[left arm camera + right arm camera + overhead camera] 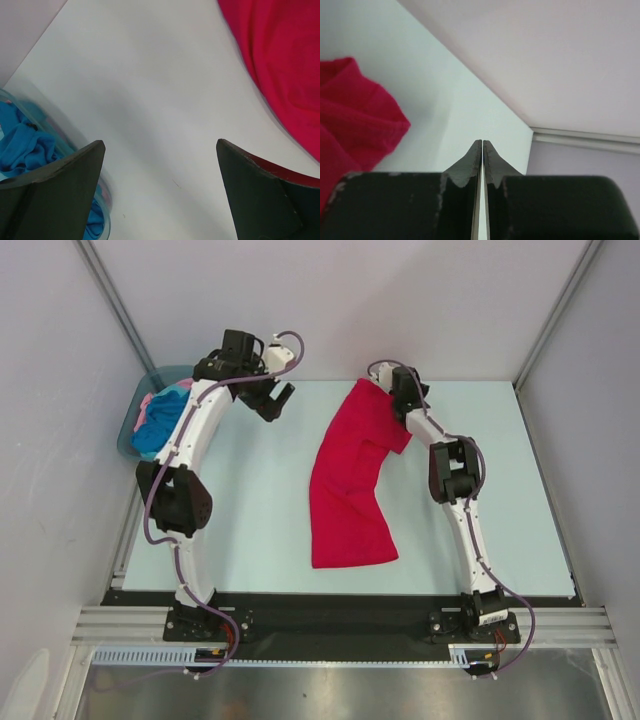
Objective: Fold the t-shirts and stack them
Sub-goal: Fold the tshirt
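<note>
- At the far left corner of the pale table, a grey-teal tub sat close to the side wall, partly hidden behind the left arm.
- Inside the tub lay a turquoise t-shirt, bunched up loosely, with a pink t-shirt crumpled at its far side. Neither one was folded.
- Just right of the tub, the left gripper hung over bare table near the far edge. Its jaws were spread wide and held nothing.
- From that wrist, the two dark fingers stood well apart. The tub and its blue cloth showed at the lower left, and the edge of red cloth showed at the upper right.
- In the middle of the table, between the two arms, lay the crimson t-shirt. It was stretched out flat as a long, slightly bent strip.
- The crimson t-shirt's near end was squared off and lay short of the table's front edge. Its far end leaned to the right, up toward the right arm's wrist, and a flap of cloth jutted out on that side.
- The right gripper was at the far end of the crimson t-shirt. Its fingers were pressed almost together, with only a hairline of light between them and no cloth in that slit.
- A rumpled red corner lay just to the right gripper's left. I could not tell whether the fingers touched it.
</note>
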### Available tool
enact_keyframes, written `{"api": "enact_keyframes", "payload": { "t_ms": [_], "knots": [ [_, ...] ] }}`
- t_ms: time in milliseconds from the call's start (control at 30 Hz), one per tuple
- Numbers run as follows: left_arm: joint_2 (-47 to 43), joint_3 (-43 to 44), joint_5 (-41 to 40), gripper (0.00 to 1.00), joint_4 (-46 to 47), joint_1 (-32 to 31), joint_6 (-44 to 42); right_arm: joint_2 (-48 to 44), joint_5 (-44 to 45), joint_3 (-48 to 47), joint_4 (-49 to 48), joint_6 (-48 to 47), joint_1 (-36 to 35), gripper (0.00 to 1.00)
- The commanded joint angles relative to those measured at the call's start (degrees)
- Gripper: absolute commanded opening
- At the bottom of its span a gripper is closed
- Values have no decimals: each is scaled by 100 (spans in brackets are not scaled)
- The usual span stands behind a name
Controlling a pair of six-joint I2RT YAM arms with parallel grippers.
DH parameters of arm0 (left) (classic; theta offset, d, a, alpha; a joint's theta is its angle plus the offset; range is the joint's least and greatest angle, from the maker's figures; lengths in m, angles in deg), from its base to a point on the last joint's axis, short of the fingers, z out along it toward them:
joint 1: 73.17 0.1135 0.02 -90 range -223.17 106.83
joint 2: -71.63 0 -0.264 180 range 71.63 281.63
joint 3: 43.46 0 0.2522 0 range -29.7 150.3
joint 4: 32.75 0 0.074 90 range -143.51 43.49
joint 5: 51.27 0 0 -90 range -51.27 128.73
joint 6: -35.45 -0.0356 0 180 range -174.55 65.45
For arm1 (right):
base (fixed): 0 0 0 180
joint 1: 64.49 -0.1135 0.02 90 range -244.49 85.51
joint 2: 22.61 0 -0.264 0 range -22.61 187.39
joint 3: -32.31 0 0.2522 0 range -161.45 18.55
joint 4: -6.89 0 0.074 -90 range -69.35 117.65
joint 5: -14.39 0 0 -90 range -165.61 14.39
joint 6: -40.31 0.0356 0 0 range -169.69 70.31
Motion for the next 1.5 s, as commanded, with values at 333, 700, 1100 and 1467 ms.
{"api": "enact_keyframes", "payload": {
  "t_ms": [333, 700, 1100, 1467],
  "knots": [
    [-138, -1, 235, 100, 342, -105, -65, -2015, -4444, -111, 6441, 1580, -285, 0],
    [-155, 34, 130, 100, 342, -166, -162, -1444, -4650, -154, 6741, 1624, -215, 0],
    [-199, -80, 51, 100, 342, -166, -127, -1188, -4456, -357, 6530, 1571, -153, 0],
    [-94, 25, 86, 100, 342, -202, -57, -1443, -4368, -331, 6275, 1500, -241, 0]
  ]
}}
